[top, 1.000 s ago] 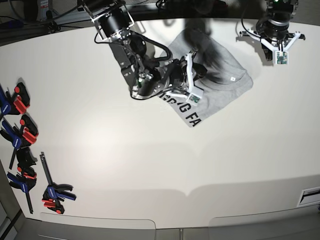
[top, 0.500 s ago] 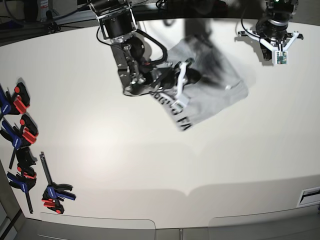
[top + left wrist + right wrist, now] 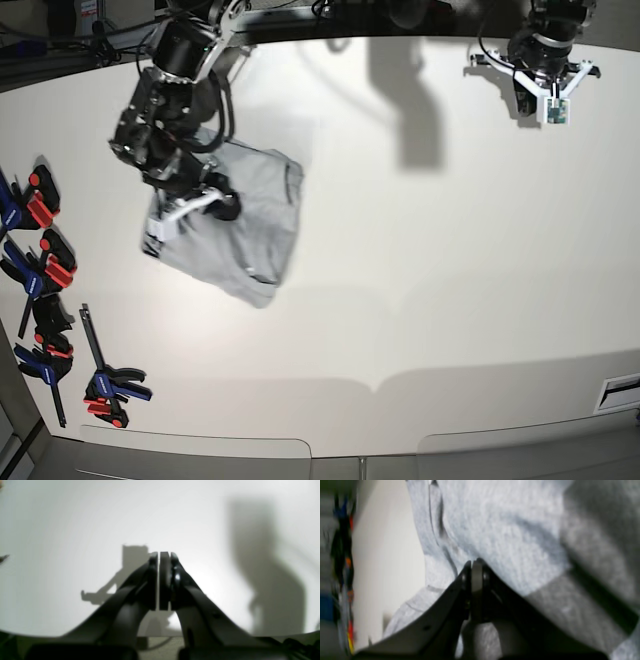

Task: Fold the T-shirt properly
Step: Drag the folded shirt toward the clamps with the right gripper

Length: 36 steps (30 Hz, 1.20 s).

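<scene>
The light grey T-shirt (image 3: 250, 225) lies bunched in a folded bundle at the table's left, plain side up, only a bit of lettering showing at its left corner. My right gripper (image 3: 222, 205) sits on its left part, with the arm reaching down from the back. In the right wrist view the jaws are pressed together, and the right gripper (image 3: 475, 563) is shut on a fold of the T-shirt (image 3: 510, 530). My left gripper (image 3: 541, 92) hangs at the far back right, away from the cloth. In the left wrist view the left gripper (image 3: 163, 555) is shut and empty over bare table.
Several red, blue and black clamps (image 3: 45, 265) lie along the table's left edge, close to the shirt's left side. The white table (image 3: 450, 260) stretches to the right and front. A notch marks the front edge (image 3: 375, 385).
My right arm has swung from the table's back middle to the left, carrying the T-shirt with it. Most of the lettering that showed before is now hidden. The left arm has barely moved.
</scene>
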Available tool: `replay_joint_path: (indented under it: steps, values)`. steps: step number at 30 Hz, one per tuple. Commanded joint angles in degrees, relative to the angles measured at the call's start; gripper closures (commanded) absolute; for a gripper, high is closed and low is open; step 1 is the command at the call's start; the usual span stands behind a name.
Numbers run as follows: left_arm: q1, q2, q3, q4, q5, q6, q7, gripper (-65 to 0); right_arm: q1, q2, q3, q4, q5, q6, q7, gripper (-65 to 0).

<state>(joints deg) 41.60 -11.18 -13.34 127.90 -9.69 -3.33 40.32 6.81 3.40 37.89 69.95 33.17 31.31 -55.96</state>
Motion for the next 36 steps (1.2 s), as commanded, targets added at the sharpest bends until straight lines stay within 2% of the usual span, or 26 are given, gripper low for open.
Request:
replay_joint_path:
  steps: [1, 5, 11, 15, 18, 20, 22, 25, 26, 32, 36]
  values:
    - [0.48, -0.31, -0.22, 1.20, -0.02, -0.79, -1.22, 0.0, 0.09, 0.59, 2.23, 0.48, 0.59, -1.68, -0.39, 0.0]
    - [0.48, -0.31, -0.22, 1.20, -1.01, -3.85, -1.33, 0.0, -1.31, 1.09, 10.43, 0.48, 3.78, -1.97, -0.61, 0.0]
    - [0.44, -0.50, -0.22, 1.20, -7.23, -8.59, -1.31, 0.0, -4.83, 1.20, 20.20, 0.48, 9.31, -1.99, -0.59, 0.0]
    - [-0.04, -3.96, -0.22, 1.20, -11.91, -10.29, -1.16, 0.0, -6.38, 1.20, 25.73, 0.48, 11.67, -1.97, -0.68, 0.0]
    - [-1.18, -7.04, -0.22, 1.18, -11.85, -10.23, -1.36, 0.0, -7.08, 1.20, 28.59, 0.48, 12.72, -1.81, -0.68, 0.0]
    - [-2.29, -8.92, -0.22, 1.18, -11.87, -10.23, -1.38, 0.0, -7.52, 1.20, 29.24, 0.48, 14.10, -0.63, -0.90, 0.0]
    - [-3.67, -10.40, -0.22, 1.18, -11.87, -10.23, -1.38, 0.0, -7.63, 1.20, 29.22, 0.48, 16.85, 2.71, -1.29, 0.0]
    - [-5.55, -11.67, -0.22, 1.18, -11.91, -10.23, -1.36, 0.0, -7.45, 1.22, 29.16, 0.55, 23.80, 8.02, -3.13, 0.0]
    - [-6.12, -11.74, -0.22, 1.18, -11.89, -10.21, -1.38, 0.0, -7.26, 1.33, 29.03, 0.57, 26.71, 8.69, -4.09, 0.0]
    - [-8.81, -11.72, -0.22, 1.14, -12.11, -10.21, -1.42, 0.0, -6.01, 3.50, 25.38, 2.21, 44.06, 8.69, -15.37, 0.0]
    - [-9.07, -11.69, -0.22, 1.09, -12.11, -10.21, -1.46, 0.0, -5.73, 6.19, 21.29, 6.19, 51.83, 8.69, -22.99, 0.0]
